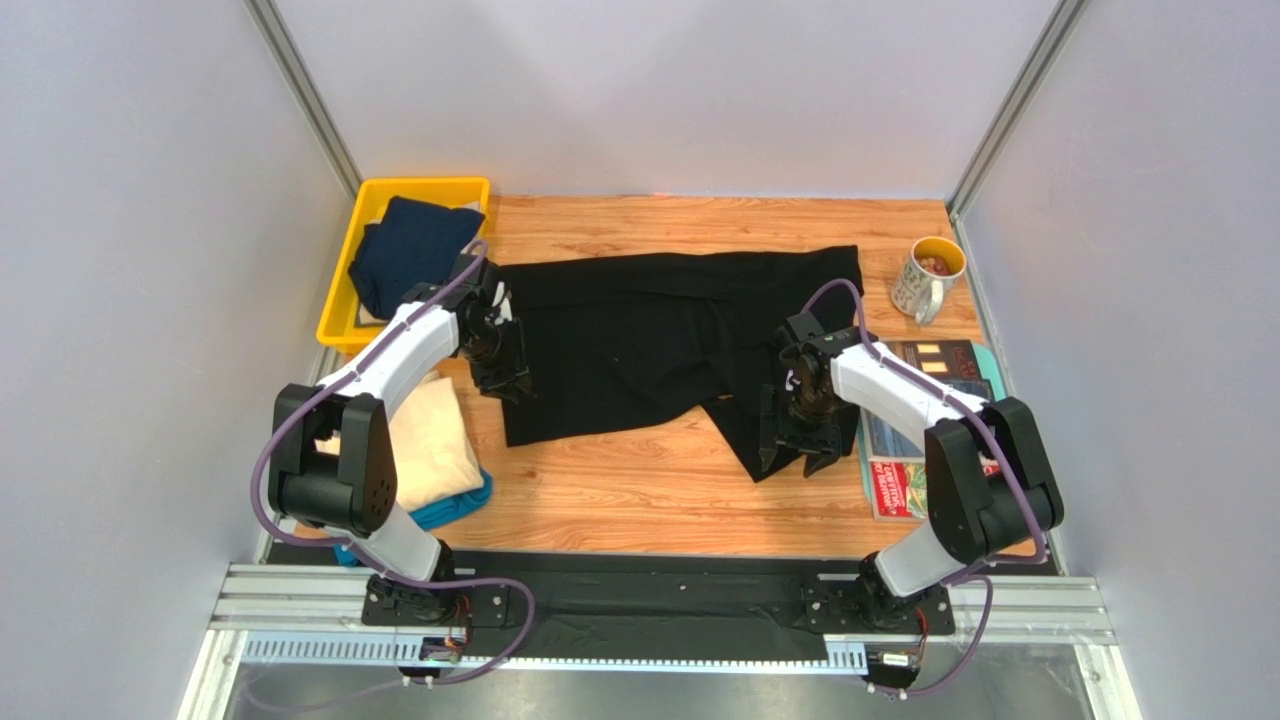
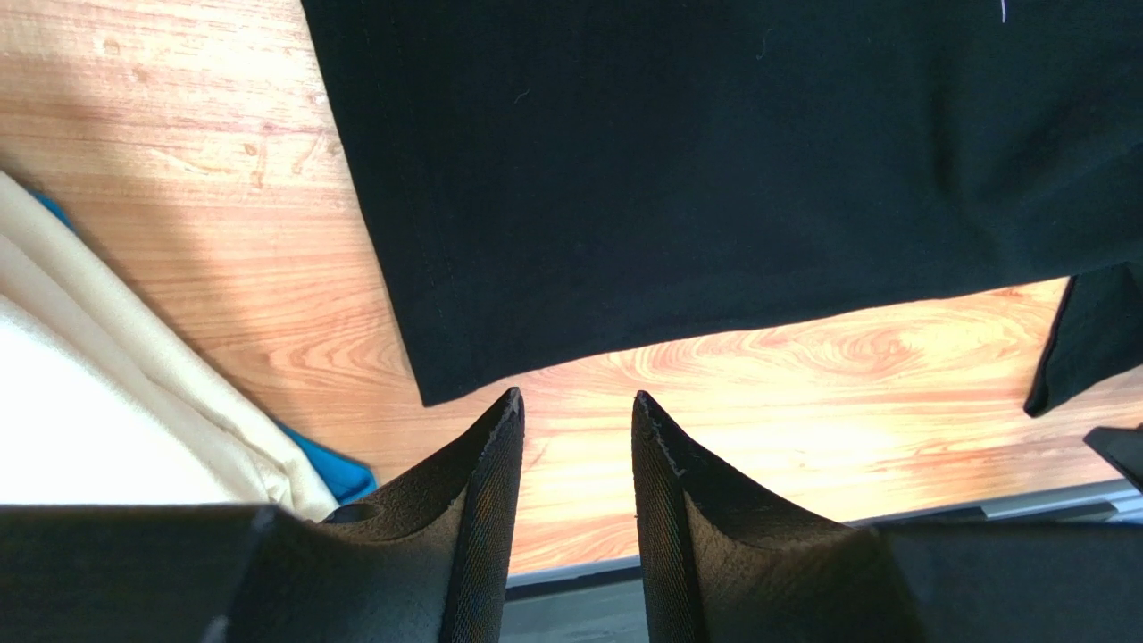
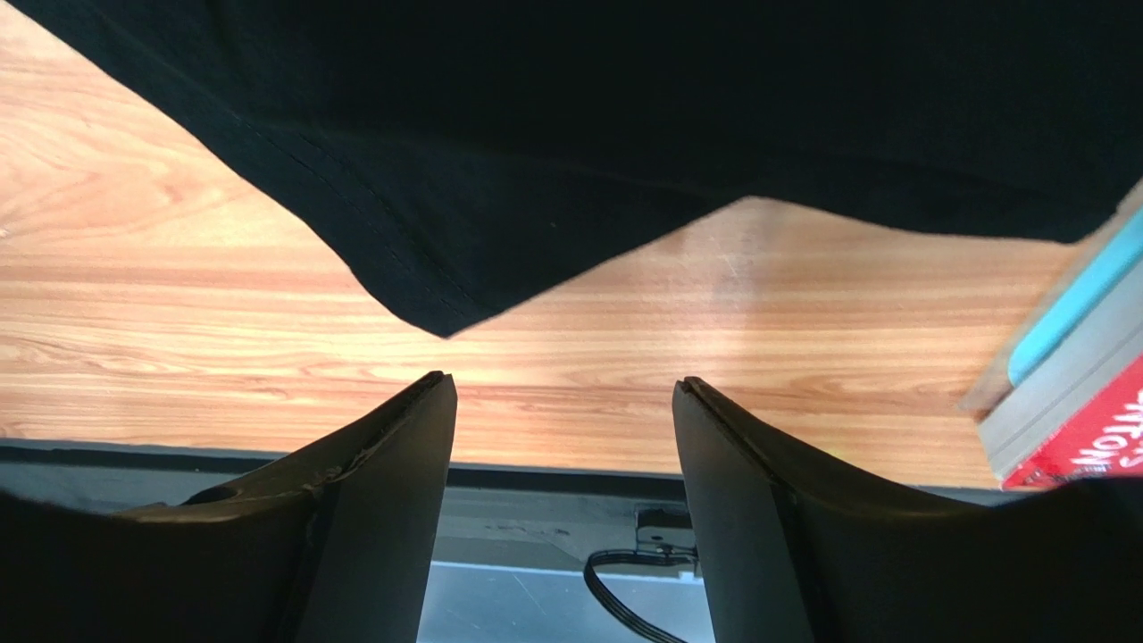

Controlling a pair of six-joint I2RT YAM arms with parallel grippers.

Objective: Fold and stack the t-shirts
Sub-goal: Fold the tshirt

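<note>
The black t-shirt lies spread across the middle of the table, one flap reaching toward the near edge on the right. My left gripper hovers at the shirt's left near corner. In the left wrist view the gripper is open and holds nothing, with the black corner just past its tips. My right gripper hangs over the shirt's right near flap. In the right wrist view it stands open above bare wood, a black point of cloth ahead of it. A navy t-shirt sits in the bin. A cream t-shirt lies on a teal-blue one.
A yellow bin stands at the back left. A mug is at the back right. Colourful magazines lie right beside the right gripper and show at the right edge of the right wrist view. The table's near edge is close under both grippers.
</note>
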